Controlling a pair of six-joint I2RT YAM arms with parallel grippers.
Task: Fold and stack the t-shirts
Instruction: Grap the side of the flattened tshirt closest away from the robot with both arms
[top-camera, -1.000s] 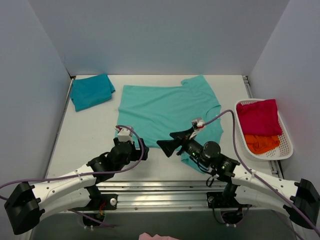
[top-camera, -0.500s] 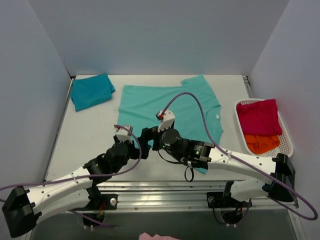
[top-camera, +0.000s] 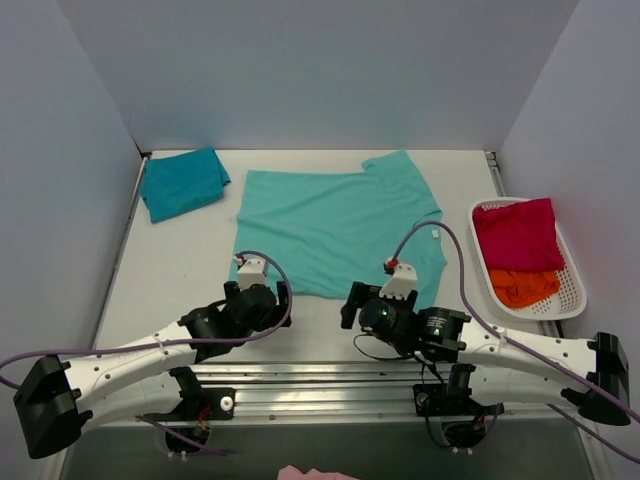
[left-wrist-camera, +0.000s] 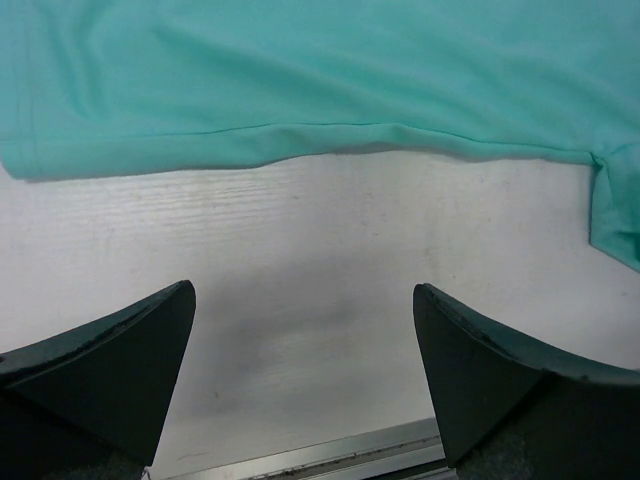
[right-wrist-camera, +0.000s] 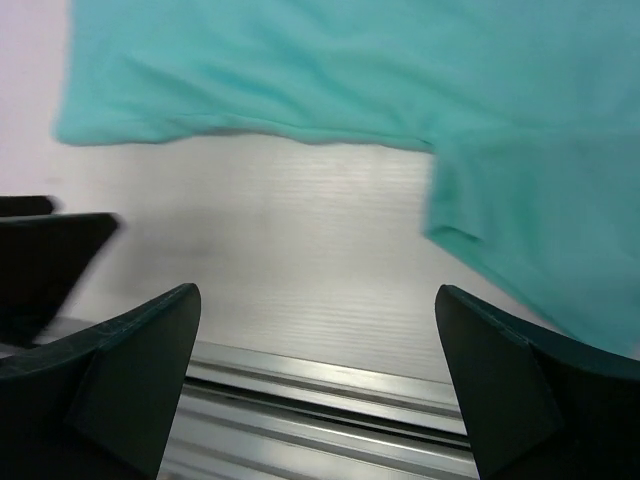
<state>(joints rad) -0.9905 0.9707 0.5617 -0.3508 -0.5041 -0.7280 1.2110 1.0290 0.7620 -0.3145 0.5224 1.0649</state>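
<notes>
The mint-green t-shirt (top-camera: 335, 225) lies spread flat at the centre of the tabletop (top-camera: 175, 270), its near hem facing the arm bases. The teal-blue t-shirt (top-camera: 183, 183) sits folded in the far left corner. Step in hand: approach for the first fold. The left claw (top-camera: 262, 298) and right claw (top-camera: 357, 305) hover just short of the hem, jaws apart, holding nothing. Next move: advance both claws to the hem, pinch at matched points and lift evenly. A basket (top-camera: 572, 296) holding a red garment (top-camera: 518, 233) and an orange garment (top-camera: 520, 286) stands well apart at the right. Nothing obstructs the approach, but the near sleeve (right-wrist-camera: 520, 230) extends past the hem beside the right claw.
</notes>
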